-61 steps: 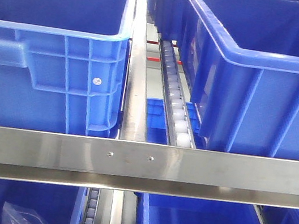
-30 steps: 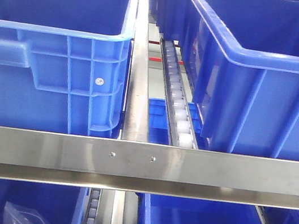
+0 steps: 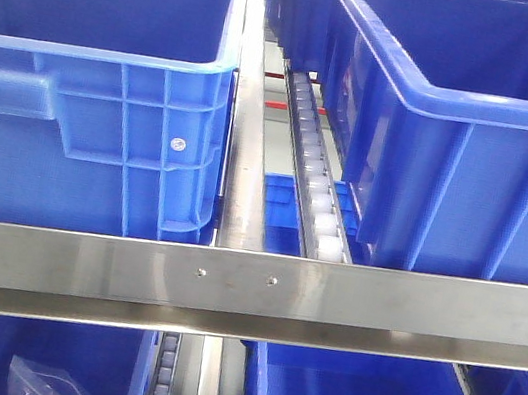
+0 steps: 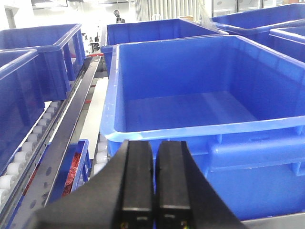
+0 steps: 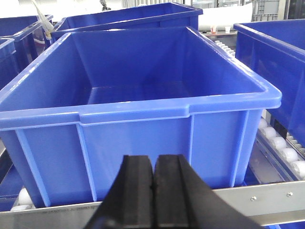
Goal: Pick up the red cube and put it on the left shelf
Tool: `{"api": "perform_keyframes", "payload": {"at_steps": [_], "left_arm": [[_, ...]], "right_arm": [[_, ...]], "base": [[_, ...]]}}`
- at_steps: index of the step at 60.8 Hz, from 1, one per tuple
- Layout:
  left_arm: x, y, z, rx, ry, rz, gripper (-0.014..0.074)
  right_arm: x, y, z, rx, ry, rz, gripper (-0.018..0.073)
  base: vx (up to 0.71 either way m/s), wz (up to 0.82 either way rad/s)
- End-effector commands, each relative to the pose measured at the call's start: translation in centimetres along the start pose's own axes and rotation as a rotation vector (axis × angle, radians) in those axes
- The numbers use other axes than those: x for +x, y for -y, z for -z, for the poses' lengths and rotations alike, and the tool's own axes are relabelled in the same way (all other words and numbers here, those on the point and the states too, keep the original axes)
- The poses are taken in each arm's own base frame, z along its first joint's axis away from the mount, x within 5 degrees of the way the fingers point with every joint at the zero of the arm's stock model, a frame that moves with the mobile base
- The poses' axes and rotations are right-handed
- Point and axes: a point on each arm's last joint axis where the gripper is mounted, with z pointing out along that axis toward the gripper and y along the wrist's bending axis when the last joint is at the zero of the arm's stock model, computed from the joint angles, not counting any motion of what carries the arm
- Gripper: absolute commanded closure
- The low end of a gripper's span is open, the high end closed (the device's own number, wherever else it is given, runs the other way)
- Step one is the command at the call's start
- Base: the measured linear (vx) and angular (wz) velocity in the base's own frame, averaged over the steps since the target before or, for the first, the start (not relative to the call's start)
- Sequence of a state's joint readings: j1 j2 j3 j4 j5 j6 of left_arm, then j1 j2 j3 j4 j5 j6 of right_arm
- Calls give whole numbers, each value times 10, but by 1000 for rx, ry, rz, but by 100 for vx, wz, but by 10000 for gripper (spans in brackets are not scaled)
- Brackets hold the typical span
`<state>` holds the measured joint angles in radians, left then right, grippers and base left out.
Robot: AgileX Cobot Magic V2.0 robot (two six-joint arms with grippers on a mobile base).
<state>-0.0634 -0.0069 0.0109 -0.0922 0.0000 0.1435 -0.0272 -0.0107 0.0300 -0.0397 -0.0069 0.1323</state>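
No red cube shows clearly in any view. In the left wrist view something red (image 4: 74,168) lies in a small blue tray on the lower level at bottom left; I cannot tell what it is. My left gripper (image 4: 155,144) is shut and empty, level with the front rim of a large blue bin (image 4: 205,126). My right gripper (image 5: 153,158) is shut and empty, in front of the wall of another large blue bin (image 5: 133,114). Both bins look empty. Neither gripper shows in the front view.
In the front view two large blue bins (image 3: 83,127) (image 3: 468,191) stand on the upper shelf behind a steel rail (image 3: 248,291). A white roller track (image 3: 313,175) runs between them. Lower bins sit beneath; one holds a clear plastic bag (image 3: 50,387).
The whole front view has drifted a few pixels to the right. Nothing in the bins has moved.
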Motion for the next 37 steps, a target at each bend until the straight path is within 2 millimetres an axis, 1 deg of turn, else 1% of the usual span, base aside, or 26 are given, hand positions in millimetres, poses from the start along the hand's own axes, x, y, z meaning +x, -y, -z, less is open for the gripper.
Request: {"api": "perform_keyframes", "payload": {"at_steps": [1,37], "left_arm": [[0,-1,-1,-8,54,4,491],[0,-1,-1,-8,54,4,491]], "right_arm": [[-17,-2,3,-9,120,12,510],[-17,-2,3,-9,119,12,510]], "base": [[0,0],[0,0]]}}
